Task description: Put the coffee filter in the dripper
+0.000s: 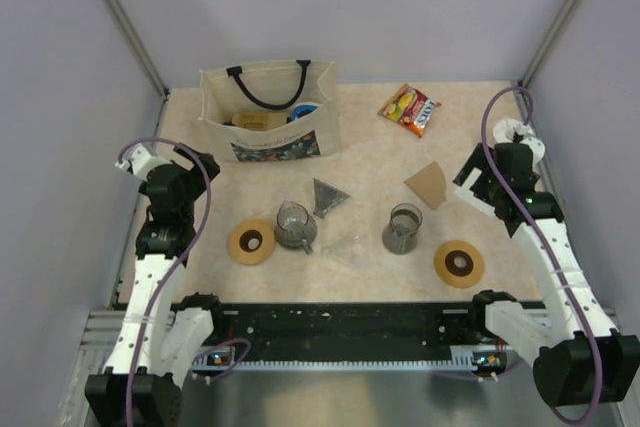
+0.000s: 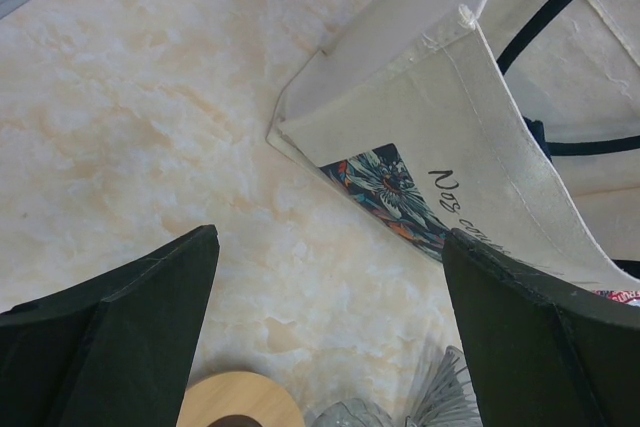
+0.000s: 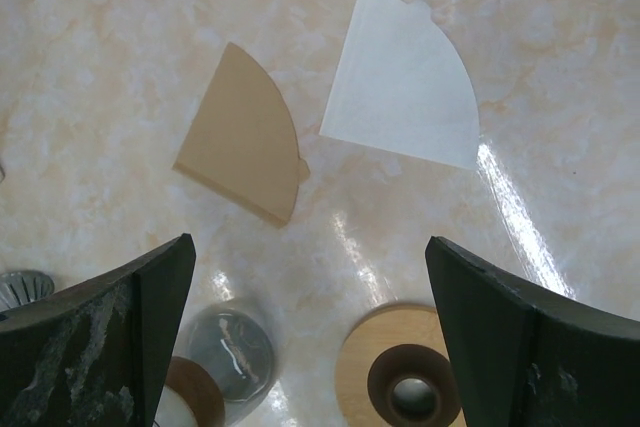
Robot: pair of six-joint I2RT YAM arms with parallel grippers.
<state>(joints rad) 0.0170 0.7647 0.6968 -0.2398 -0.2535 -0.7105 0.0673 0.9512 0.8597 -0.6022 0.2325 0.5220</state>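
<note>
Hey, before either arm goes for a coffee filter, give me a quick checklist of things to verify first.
1. Right gripper open, nothing between its jaws: ok.
2. Left gripper open, nothing held: ok.
3. Brown filter lying flat on the table, uncovered: ok.
4. White filter apart from the brown one, no overlap: ok.
5. Dripper near the right gripper has no filter in it yet: ok.
6. Which filter is meant, brown or white: cannot tell.
</note>
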